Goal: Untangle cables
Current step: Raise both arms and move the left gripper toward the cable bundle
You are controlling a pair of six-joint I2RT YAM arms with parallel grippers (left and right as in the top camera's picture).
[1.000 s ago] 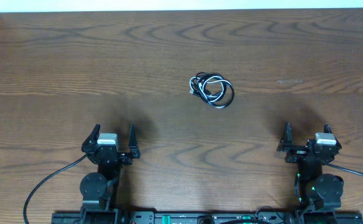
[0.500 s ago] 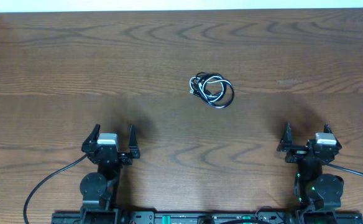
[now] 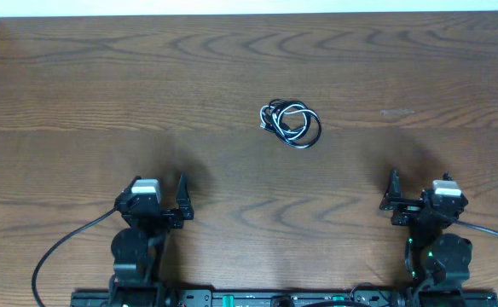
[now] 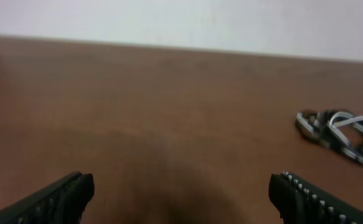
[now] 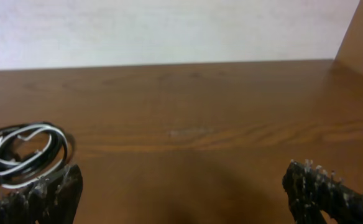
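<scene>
Presently, the cables [image 3: 291, 124] lie as one small coiled bundle on the wooden tabletop [image 3: 104, 85], just above and right of centre in the overhead frame. The black cord [image 5: 65, 148] and the white cord [image 5: 32, 129] are looped through each other, touching. The left jaws, at lower left of that frame, stand wide apart. The right jaws, at lower right, likewise stand apart. Both sets sit well apart from the bundle, over bare wood.

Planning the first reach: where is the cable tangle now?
Overhead, the cables lie coiled together mid-table, slightly right of centre, ahead of the left gripper and right gripper, touching neither.
</scene>
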